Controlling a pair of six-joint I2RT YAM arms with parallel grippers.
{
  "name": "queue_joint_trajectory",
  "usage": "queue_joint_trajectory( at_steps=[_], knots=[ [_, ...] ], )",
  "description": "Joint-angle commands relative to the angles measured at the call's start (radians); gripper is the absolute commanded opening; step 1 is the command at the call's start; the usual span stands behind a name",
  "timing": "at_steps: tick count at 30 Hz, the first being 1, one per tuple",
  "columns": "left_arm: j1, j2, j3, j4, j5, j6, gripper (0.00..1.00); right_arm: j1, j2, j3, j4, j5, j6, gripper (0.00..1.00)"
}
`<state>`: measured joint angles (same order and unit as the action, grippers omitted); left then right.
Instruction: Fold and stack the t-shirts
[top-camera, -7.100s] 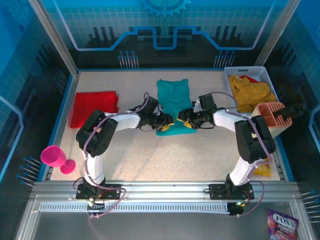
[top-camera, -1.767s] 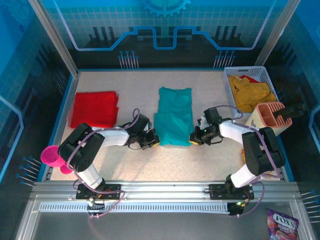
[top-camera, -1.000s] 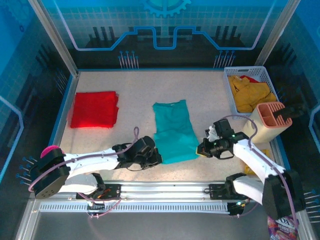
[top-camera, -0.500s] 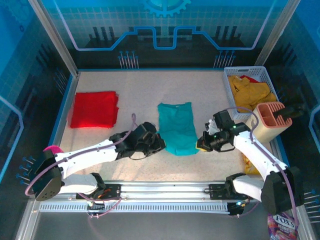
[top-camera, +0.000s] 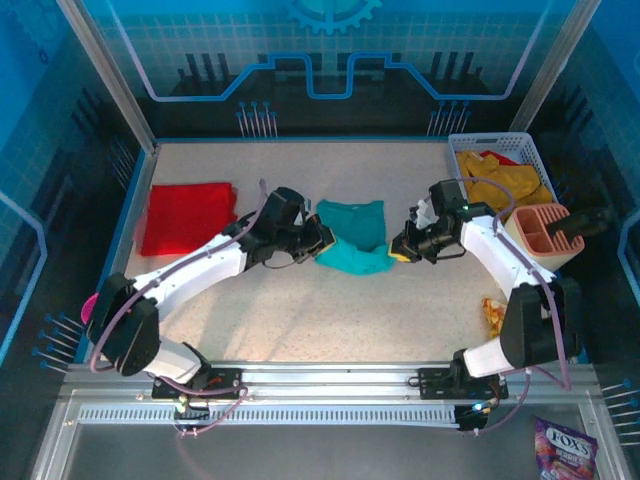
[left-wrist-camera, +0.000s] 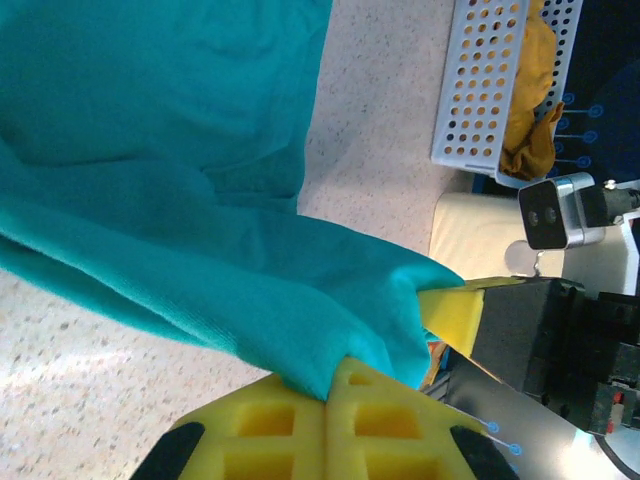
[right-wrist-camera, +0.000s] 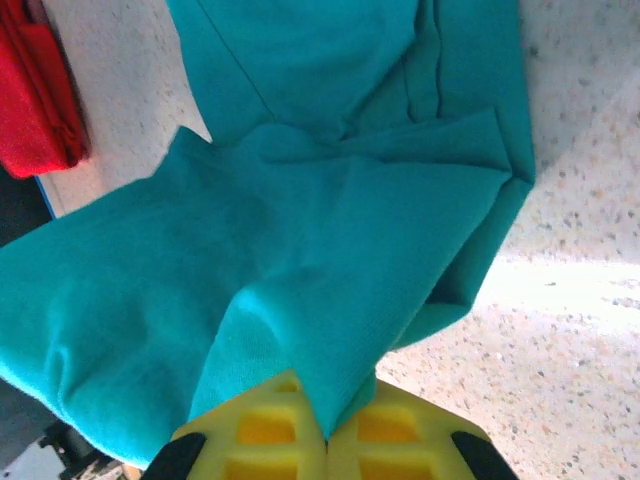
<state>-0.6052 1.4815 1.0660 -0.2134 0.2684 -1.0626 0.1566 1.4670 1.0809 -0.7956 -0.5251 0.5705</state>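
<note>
The teal t-shirt lies mid-table, its near edge lifted and doubled back over its far part. My left gripper is shut on the shirt's left near corner. My right gripper is shut on the right near corner. In the wrist views the teal cloth hangs in folds from the yellow pads. The red t-shirt lies folded at the far left. Mustard-yellow t-shirts fill the white basket at the right.
A beige holder with pink slots stands beside the basket. A small yellow-orange item lies near the right edge. A pink cup sits at the left edge behind the left arm. A candy bag lies outside the table at bottom right.
Both grippers have carried the teal shirt's near edge away from the arm bases, toward the far side, folding it over itself. The shirt now looks shorter and bunched between them.
</note>
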Motion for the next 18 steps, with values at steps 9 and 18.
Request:
queue_joint_trajectory(
  at_steps=[9, 18],
  knots=[
    [0.139, 0.193, 0.137, 0.093, 0.127, 0.039, 0.00, -0.037, 0.261, 0.304, -0.046, -0.033, -0.035, 0.07],
    [0.171, 0.240, 0.180, 0.134, 0.191, 0.027, 0.00, -0.033, 0.327, 0.416, -0.085, -0.026, -0.057, 0.04]
  ],
)
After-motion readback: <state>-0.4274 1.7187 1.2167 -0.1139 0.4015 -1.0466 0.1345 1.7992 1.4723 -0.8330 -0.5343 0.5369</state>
